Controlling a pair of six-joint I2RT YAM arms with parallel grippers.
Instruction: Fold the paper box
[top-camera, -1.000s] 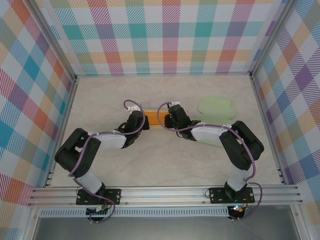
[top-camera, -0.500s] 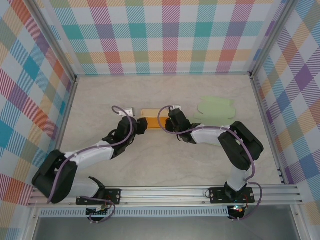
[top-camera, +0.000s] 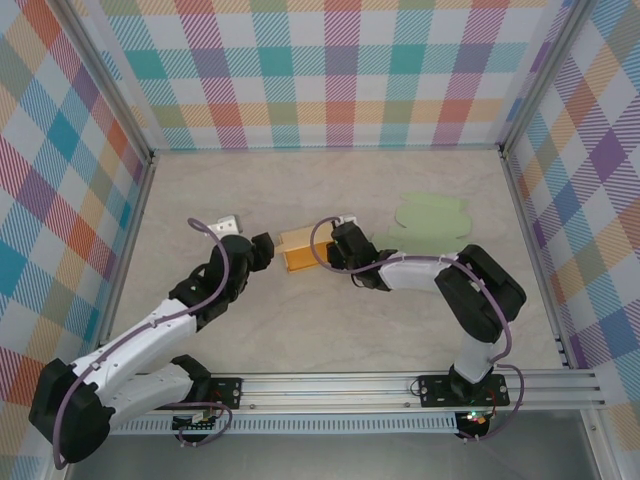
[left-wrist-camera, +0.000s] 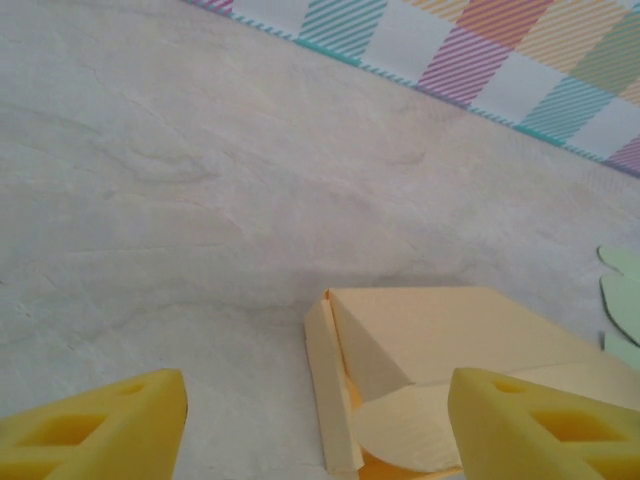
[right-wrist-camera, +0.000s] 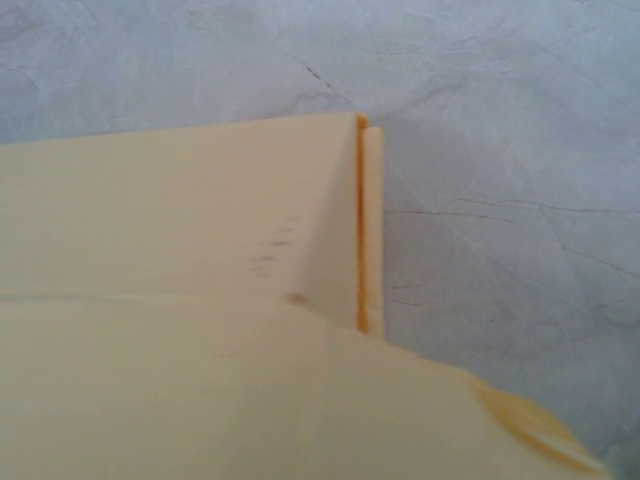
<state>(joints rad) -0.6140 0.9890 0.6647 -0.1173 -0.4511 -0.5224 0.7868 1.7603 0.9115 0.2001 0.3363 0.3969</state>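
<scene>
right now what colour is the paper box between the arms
Pale yellow with deeper orange edges. The paper box shows best in the left wrist view.

A robot lab test cell: aluminium frame rails (top-camera: 330, 381), checked fabric walls (top-camera: 340, 80), marble-patterned tabletop (top-camera: 330, 190).

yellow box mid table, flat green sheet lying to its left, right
Wrong side: the green sheet lies to the right of the yellow box, as the top external view shows. The box does sit mid table.
</scene>
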